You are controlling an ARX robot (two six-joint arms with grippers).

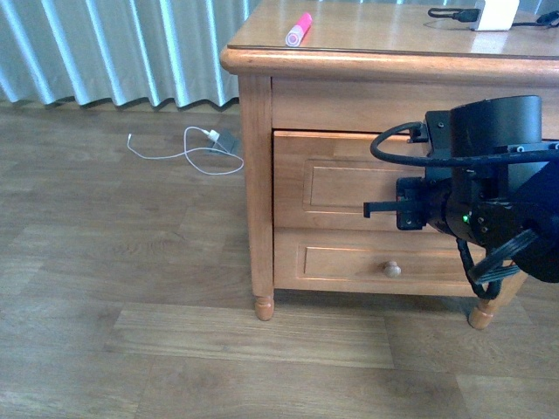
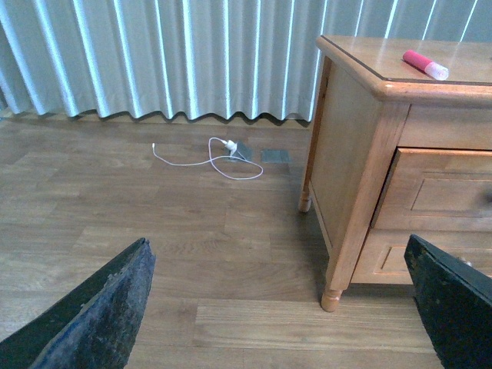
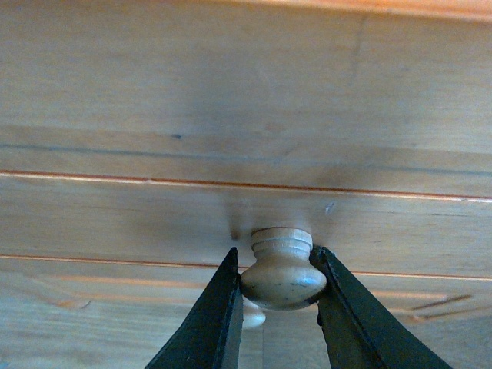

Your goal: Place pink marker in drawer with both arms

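The pink marker (image 1: 298, 30) lies on the cabinet top near its front left corner; it also shows in the left wrist view (image 2: 425, 64). The top drawer (image 1: 336, 179) is shut, flush with the cabinet front. My right arm (image 1: 493, 188) reaches to the drawer front and hides its knob in the front view. In the right wrist view my right gripper (image 3: 281, 273) is shut on the round wooden drawer knob (image 3: 282, 269), one finger on each side. My left gripper (image 2: 277, 254) is open and empty, low over the floor, left of the cabinet.
The lower drawer (image 1: 349, 262) with its knob (image 1: 392, 270) is beneath. A white charger block with black cable (image 1: 493, 13) sits on the cabinet top at back right. A white cable and plug (image 1: 210, 144) lie on the wood floor by the curtain (image 1: 113, 52).
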